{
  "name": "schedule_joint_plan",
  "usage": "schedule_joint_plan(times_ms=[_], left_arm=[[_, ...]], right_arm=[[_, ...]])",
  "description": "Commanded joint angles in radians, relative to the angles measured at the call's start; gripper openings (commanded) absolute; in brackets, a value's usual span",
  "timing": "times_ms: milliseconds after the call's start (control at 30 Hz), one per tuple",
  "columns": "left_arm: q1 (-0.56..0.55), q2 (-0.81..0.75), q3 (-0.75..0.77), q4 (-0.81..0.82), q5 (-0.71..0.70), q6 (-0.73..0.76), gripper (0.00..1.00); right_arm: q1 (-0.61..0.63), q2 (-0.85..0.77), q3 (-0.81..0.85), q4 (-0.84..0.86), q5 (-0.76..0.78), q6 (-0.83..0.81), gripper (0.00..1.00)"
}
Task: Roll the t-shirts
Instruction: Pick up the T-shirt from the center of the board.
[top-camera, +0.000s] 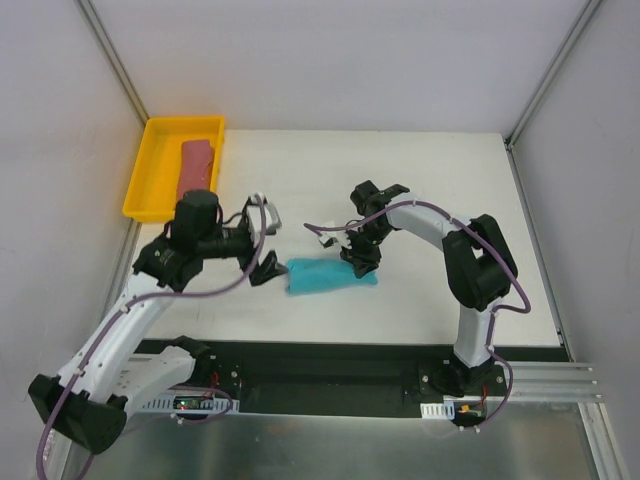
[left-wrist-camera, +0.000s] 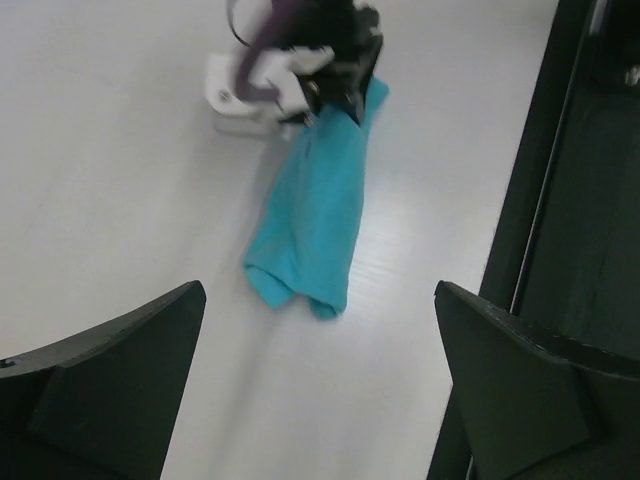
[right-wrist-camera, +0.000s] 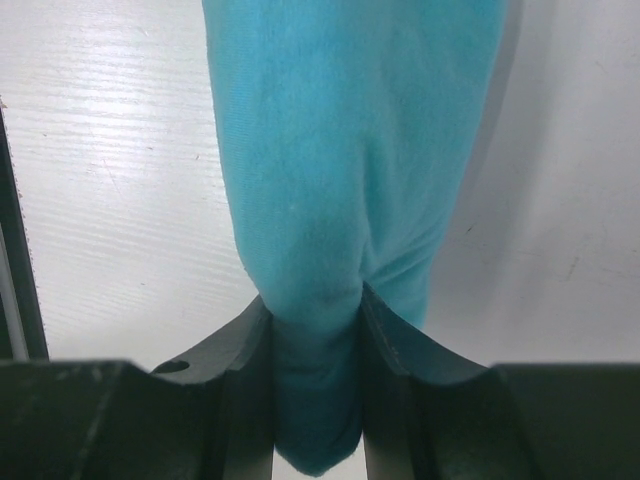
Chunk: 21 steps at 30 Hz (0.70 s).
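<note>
Teal t-shirt (top-camera: 330, 276) rolled, mid-frame. Right gripper (top-camera: 361, 266) pinching one end; left gripper (top-camera: 266, 269) wide, empty. Next, probably: secure other end, lift.

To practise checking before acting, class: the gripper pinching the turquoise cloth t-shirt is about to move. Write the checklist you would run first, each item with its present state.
1. Right gripper shut on one end of the turquoise cloth t-shirt: ok.
2. Left gripper open, apart from its other end: ok.
3. T-shirt resting on the white table: ok.
4. Roll tight and even: cannot tell.
5. Dusty rose-red t-shirt inside the yellow plastic tray, apart from both grippers: ok.
</note>
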Motion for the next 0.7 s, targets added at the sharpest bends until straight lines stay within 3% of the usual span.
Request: schedule_joint_plan(times_ms=[0,133,267,433,667], left_arm=[[-0.064,-0.138,-0.196,0.079,-0.059,0.398,0.99],[-0.168,-0.203,-0.354,0.199,-0.111,0.427,0.99],[-0.280,-0.158,-0.437,0.314,-0.137,0.462,0.99],[-0.423,0.044,-0.468,0.547,-0.239,0.433,0.99],[-0.465,0.263,-0.426,0.725,-0.328,0.409,0.98]], right_arm=[[-0.015,0.005,-0.024,-0.077,0.009,0.011,0.28],[-0.019,0.034,-0.017,-0.089,0.004,0.009,0.28],[-0.018,0.062,0.013,-0.109,0.009,0.015,0.28],[-0.016,0.060,0.014,-0.114,0.004,0.009,0.28],[-0.018,0.071,0.026,-0.126,0.005,0.009,0.27]])
